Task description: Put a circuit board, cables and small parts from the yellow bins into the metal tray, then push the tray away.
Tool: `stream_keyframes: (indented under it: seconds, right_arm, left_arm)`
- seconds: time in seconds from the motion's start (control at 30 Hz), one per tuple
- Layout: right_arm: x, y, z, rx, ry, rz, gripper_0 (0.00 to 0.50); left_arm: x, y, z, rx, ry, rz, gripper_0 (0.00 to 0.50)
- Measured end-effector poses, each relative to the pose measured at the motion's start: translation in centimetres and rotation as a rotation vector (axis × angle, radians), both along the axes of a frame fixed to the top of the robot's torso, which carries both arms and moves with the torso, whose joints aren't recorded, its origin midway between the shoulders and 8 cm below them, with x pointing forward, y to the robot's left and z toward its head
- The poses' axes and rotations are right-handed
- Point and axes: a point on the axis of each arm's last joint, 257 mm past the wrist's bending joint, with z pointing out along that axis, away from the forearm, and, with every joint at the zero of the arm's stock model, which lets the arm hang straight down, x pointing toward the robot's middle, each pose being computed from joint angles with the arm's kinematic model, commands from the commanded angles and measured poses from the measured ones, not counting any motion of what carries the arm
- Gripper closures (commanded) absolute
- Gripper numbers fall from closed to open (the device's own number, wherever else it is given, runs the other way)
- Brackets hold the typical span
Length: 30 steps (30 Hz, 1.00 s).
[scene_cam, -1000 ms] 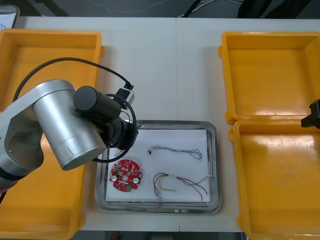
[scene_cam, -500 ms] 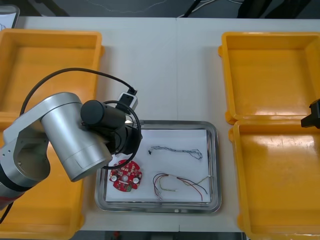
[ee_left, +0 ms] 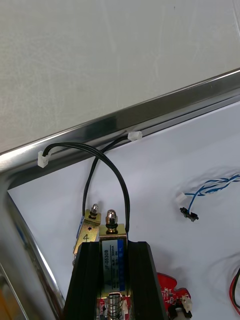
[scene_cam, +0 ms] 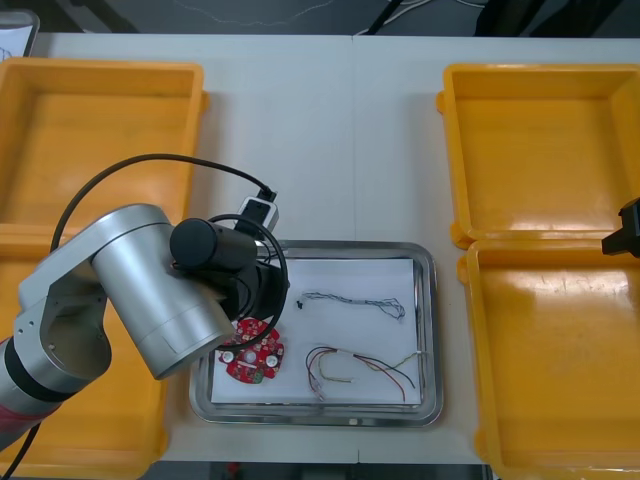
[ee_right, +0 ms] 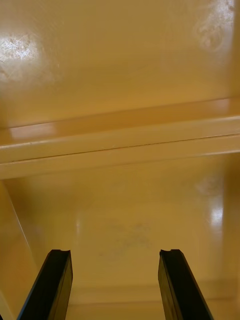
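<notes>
The robot's left gripper (ee_left: 116, 246) hung over the left part of a shiny metal tray (scene_cam: 430, 330) lined in white, its black fingers clamped on a small metal part with a blue label (ee_left: 100, 227). From that part a thin black cable (ee_left: 117, 175) with a white plug looped up and hung near the tray's rim. A round red circuit board (scene_cam: 255, 355) lay in the tray just beneath the gripper, with a twisted blue and white cable (scene_cam: 355, 300) and a red and yellow cable (scene_cam: 360, 365) beside it. The right gripper (ee_right: 116, 252) waited at the table's right edge, fingers apart above the yellow plastic bins (scene_cam: 560, 360).
</notes>
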Motion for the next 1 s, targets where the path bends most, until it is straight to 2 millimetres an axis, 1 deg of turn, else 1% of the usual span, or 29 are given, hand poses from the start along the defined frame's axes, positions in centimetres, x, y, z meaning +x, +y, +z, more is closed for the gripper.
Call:
stream_keyframes:
  seconds: [0.27,0.5,1.0]
  right_arm:
    - [0.0,0.0,0.0,0.0,0.0,0.0,0.0]
    - [0.0,0.0,0.0,0.0,0.0,0.0,0.0]
    - [0.0,0.0,0.0,0.0,0.0,0.001,0.0]
  left_arm:
    - [-0.4,-0.8,-0.3,-0.01,0.006,-0.014,0.5]
    - [-0.2,-2.0,-0.6,-0.028,-0.013,-0.038,0.5]
    - [0.5,-1.7,-3.0,-0.007,0.002,-0.027,0.5]
